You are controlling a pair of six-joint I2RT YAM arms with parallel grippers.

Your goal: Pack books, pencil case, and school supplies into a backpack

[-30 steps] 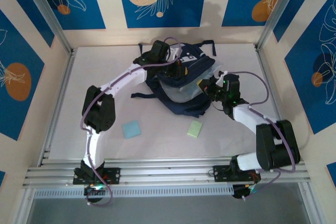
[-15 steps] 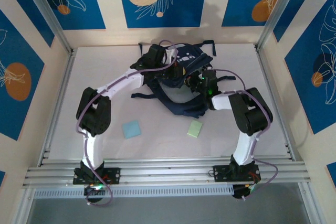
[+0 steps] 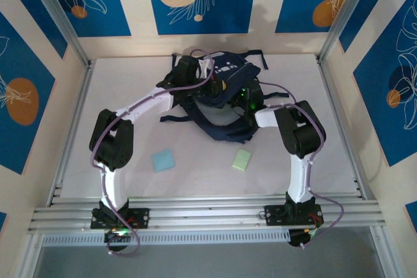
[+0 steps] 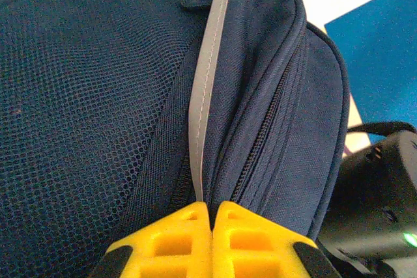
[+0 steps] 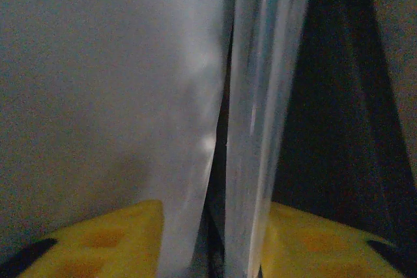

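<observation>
Left gripper (image 4: pixel 212 208) pinched shut on the backpack (image 4: pixel 91 96) at its pale stripe (image 4: pixel 205 96) — right gripper (image 5: pixel 212 239) parted, clear plastic (image 5: pixel 257 96) between its fingers.

readable text: none | backpack (image 3: pixel 225 131): white marks (image 3: pixel 229 68), too small to read

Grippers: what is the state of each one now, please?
Left gripper: shut on the backpack.
Right gripper: open, clear plastic piece between its fingers.
</observation>
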